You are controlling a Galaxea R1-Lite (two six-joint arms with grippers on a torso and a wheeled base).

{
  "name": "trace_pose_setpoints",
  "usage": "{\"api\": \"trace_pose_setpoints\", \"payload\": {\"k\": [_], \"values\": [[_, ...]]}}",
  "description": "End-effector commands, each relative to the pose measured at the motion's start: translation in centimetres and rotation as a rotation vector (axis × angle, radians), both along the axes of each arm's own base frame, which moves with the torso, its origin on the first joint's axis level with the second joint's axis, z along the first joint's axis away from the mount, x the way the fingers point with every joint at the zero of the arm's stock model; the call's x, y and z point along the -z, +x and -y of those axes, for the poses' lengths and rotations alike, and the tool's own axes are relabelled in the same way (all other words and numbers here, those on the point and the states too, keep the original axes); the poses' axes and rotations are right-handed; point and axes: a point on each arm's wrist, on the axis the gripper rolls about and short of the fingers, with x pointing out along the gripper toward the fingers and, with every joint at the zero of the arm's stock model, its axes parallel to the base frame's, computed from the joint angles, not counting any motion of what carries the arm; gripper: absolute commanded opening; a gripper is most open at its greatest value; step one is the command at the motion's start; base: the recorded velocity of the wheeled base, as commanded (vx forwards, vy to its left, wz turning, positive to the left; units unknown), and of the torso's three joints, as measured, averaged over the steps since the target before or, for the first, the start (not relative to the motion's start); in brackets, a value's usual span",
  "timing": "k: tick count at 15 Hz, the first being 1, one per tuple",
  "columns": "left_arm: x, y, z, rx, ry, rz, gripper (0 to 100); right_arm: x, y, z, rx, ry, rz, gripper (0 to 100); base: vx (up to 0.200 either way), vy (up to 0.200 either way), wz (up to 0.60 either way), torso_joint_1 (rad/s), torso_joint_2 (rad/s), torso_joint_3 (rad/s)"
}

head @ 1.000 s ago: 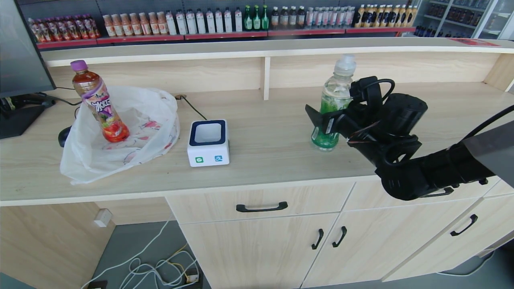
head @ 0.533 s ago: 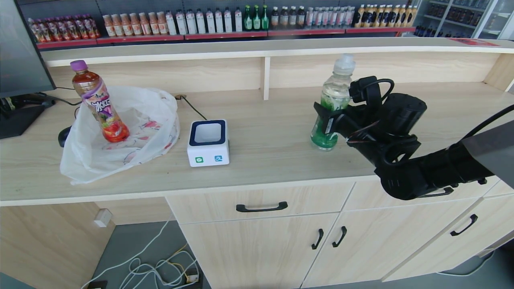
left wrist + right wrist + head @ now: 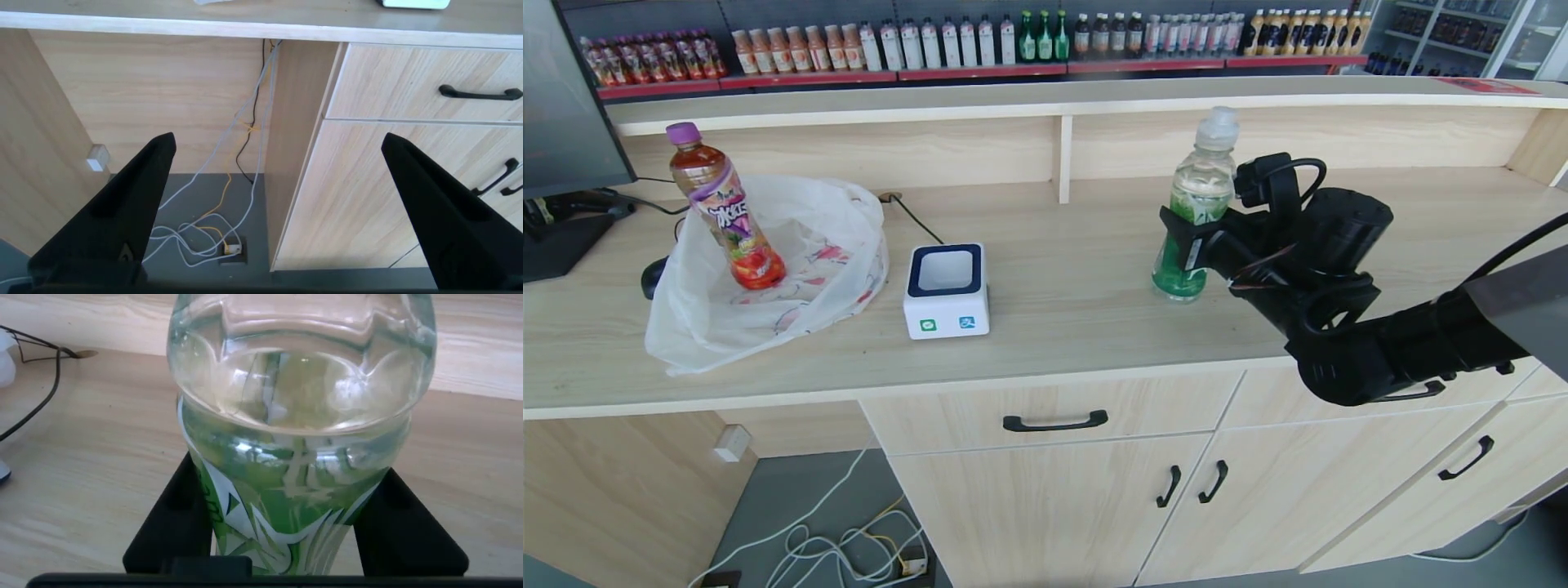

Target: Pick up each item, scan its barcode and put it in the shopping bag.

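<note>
Desk (image 3: 1054,278) of pale wood carries the task's things. Toward its right end the right arm's fingers (image 3: 1180,237) pinch a green-labelled bottle (image 3: 1201,192) around its lower half, one black finger on each side of the label. The bottle is upright, clear above the label and capped with a pale lid. Its base sits at the desk surface or barely off it; which of the two cannot be told.

Near the middle of the desk, well apart from the bottle, sits a white scanner (image 3: 947,294) with a dark-framed window facing up and a cable running back from it.

Further left lies the shopping bag (image 3: 841,237), white plastic and slumped open. A tea bottle (image 3: 727,212) with a purple cap stands in it, leaning slightly. A dark mouse (image 3: 654,278) lies just beside the bag's far left side, with a monitor (image 3: 564,98) at the desk's left end.

The left arm's fingers (image 3: 114,220) are spread wide and hold nothing. They hang at about desk level, facing the cabinet front, with a drawer handle (image 3: 482,92) to one side and loose cables (image 3: 204,237) on the floor.

Behind the desk, a store shelf (image 3: 1013,69) holds rows of drinks.
</note>
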Motion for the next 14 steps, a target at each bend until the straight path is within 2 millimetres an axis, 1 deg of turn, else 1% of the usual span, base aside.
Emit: {"api": "trace_pose_setpoints", "payload": {"k": [1,5,10,14], "values": [[0.0,0.0,0.0,0.0,0.0,0.001,100,-0.3,0.0,0.0,-0.001,0.003,0.009,0,0.0,0.0,0.0,0.0,0.0,0.0],[0.0,0.0,0.0,0.0,0.0,0.001,100,-0.6,0.0,0.0,-0.002,0.007,0.017,0,0.0,0.0,0.0,0.0,0.0,0.0],[0.0,0.0,0.0,0.001,0.0,0.001,100,-1.8,-0.4,0.1,-0.002,0.019,0.05,0,0.0,0.0,0.0,0.0,0.0,0.0],[0.0,0.0,0.0,0.0,0.0,0.001,100,-3.5,-1.7,0.4,-0.006,0.029,0.083,0,0.0,0.0,0.0,0.0,0.0,0.0]]}}
